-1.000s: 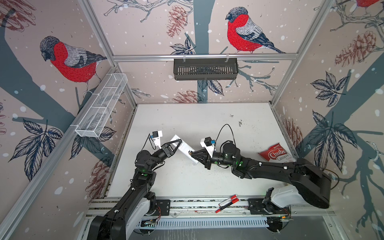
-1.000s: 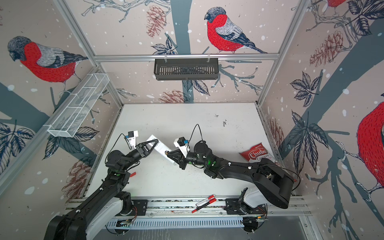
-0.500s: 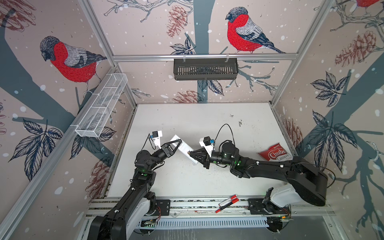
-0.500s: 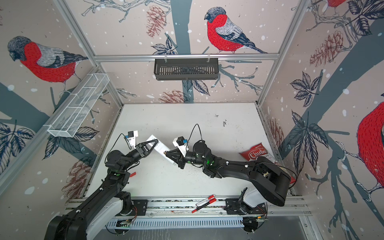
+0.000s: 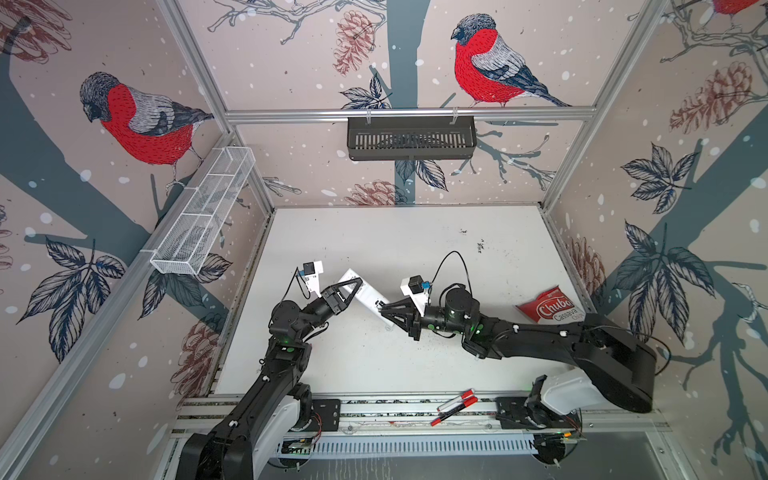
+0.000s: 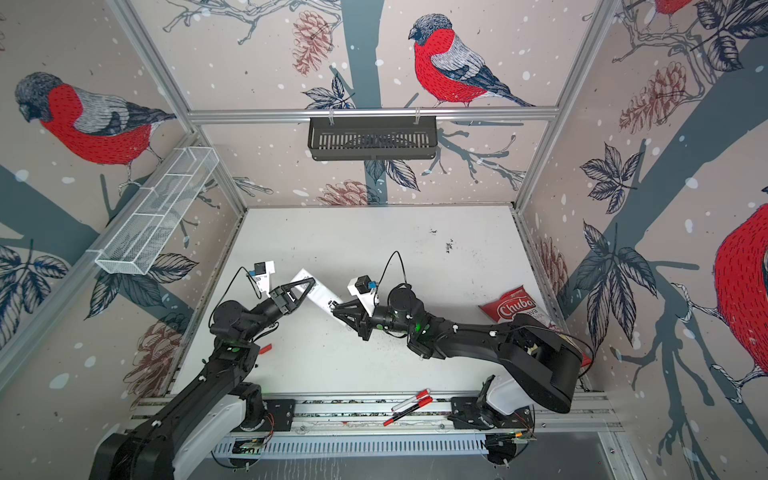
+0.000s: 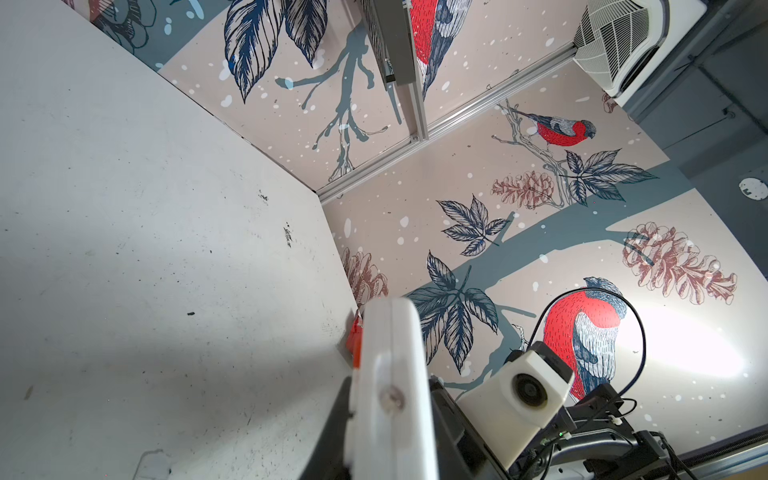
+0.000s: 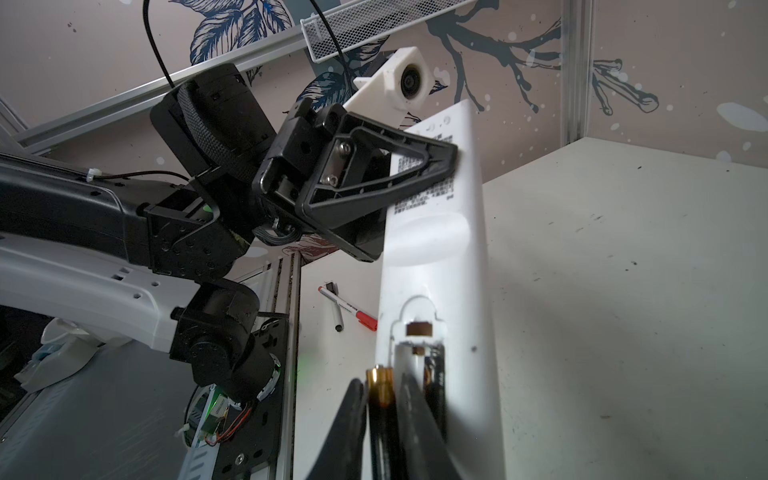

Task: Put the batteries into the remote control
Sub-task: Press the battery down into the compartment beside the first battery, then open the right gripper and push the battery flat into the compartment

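Note:
My left gripper (image 5: 357,285) (image 6: 311,285) is shut across the long white remote control (image 5: 365,293) (image 6: 318,293) and holds it off the table, back side towards the right wrist camera. The remote (image 8: 440,249) has its battery compartment (image 8: 419,332) uncovered, and one dark battery (image 8: 434,380) appears to lie inside. My right gripper (image 8: 380,415) (image 5: 381,309) is shut on a second battery (image 8: 379,386), copper end forward, right beside the compartment's edge. In the left wrist view the remote (image 7: 390,374) fills the space between the dark fingers (image 7: 336,419).
A red Chuba chips bag (image 5: 548,309) lies at the right wall. Red-and-white marker pens (image 5: 455,405) rest on the front rail, another marker (image 8: 347,307) on the table by the left arm. A black basket (image 5: 411,137) and a white wire basket (image 5: 203,216) hang on the walls.
The right gripper has edged slightly right and nearer the front with the battery, closer along the remote's end. The left arm and the remote have stayed put.

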You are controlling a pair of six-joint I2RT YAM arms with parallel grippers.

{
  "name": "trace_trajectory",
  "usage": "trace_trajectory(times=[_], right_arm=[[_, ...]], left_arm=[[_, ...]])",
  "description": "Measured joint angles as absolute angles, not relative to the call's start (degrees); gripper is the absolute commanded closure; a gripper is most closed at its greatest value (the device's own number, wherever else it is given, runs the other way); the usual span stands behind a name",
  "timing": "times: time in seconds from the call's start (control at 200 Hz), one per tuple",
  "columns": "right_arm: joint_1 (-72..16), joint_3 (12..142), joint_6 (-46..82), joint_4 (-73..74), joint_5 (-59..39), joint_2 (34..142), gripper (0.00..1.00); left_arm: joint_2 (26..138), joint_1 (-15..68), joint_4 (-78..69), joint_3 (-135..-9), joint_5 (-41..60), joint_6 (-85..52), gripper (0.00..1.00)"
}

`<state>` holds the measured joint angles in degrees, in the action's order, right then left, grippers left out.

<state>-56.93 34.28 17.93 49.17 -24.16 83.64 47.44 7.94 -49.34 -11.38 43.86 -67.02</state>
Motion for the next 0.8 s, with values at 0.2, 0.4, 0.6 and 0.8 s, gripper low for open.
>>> trace_trajectory(times=[0.2, 0.4, 0.6, 0.8], right_arm=[[-56.82, 34.87, 17.96, 48.49, -23.2, 83.44, 0.81], [-56.53, 35.27, 17.96, 48.1, -22.83, 83.44, 0.81], [-56.42, 35.62, 17.96, 47.83, -22.39, 83.44, 0.8], [-56.31, 35.7, 17.98, 46.35, -22.09, 82.02, 0.77]], left_arm=[[47.24, 7.92, -49.34, -11.38, 43.75, -67.09, 1.0], [47.13, 7.77, -49.34, -11.38, 43.48, -67.22, 1.0], [47.16, 7.79, -49.36, -11.38, 43.4, -67.26, 1.0], [47.22, 7.77, -49.41, -11.38, 43.53, -67.57, 1.0]])
